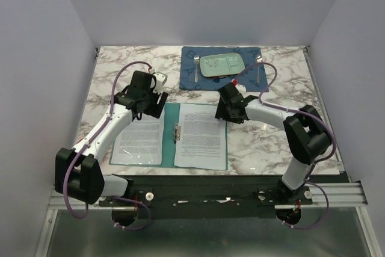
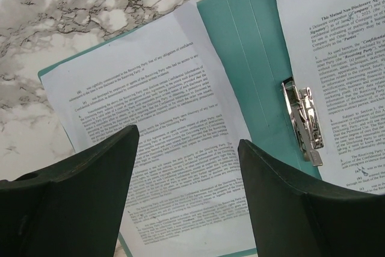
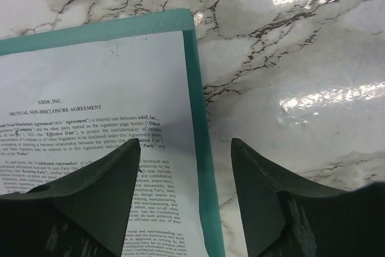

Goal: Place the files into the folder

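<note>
Paperwork already lies inside the thin teal-green card folder, which is opened flat on the marble-patterned tabletop in the lower middle of the overhead view. One white sheet of small black print covers the left leaf. It sits slightly askew, so a teal corner shows beyond it in the left wrist view. A second white printed sheet, headed as a non-disclosure agreement, lies squarely on the right leaf with a narrow teal border beside it. Between them, by the centre crease, a shiny metal clip lies flat, pinning the right sheet's inner edge as far as can be seen.

The left fingers hover over the upper part of the left sheet. They are spread wide, with only paper showing in the gap and nothing gripped. The right fingers hang above the folder's upper right corner, likewise wide apart and empty, straddling the teal edge where it meets bare marble. That spot looks chosen for reaching the leaf's free edge, probably to lift and fold it over, while the left fingers seem placed to steady the other side. Both files appear to be in place, so closing the folder is likely what remains.

At the top of the overhead view, well apart, a dark blue placemat carries a pale green rectangular plate and cutlery.
</note>
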`<action>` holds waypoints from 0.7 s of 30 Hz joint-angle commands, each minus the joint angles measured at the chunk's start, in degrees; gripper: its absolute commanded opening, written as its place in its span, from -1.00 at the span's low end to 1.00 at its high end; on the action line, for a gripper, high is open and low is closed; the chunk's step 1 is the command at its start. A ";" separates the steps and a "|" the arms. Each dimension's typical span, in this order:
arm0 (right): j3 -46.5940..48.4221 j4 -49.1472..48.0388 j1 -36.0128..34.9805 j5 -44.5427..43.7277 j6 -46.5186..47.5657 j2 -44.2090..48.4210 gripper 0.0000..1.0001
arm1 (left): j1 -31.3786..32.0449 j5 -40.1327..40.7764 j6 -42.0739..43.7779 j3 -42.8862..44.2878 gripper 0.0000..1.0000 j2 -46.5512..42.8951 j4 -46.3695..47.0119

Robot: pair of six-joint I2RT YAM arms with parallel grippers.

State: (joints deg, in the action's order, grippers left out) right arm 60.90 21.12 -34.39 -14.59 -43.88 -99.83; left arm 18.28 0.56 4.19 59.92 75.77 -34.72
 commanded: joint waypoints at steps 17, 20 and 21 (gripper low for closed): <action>5.89 -0.12 0.03 4.57 0.64 -5.46 0.36 | 1.93 3.04 0.03 -2.18 0.62 0.70 2.11; 6.07 -0.21 -0.06 5.09 0.72 -5.72 0.35 | 1.93 3.66 0.30 -2.44 0.62 0.52 2.38; 6.07 -0.29 -0.06 5.27 0.72 -5.90 0.35 | 1.93 3.75 0.47 -2.53 0.62 0.43 2.46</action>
State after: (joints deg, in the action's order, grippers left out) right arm 65.49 21.04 -34.39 -10.76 -43.48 -104.44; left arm 20.01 2.37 3.86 58.41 76.20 -33.41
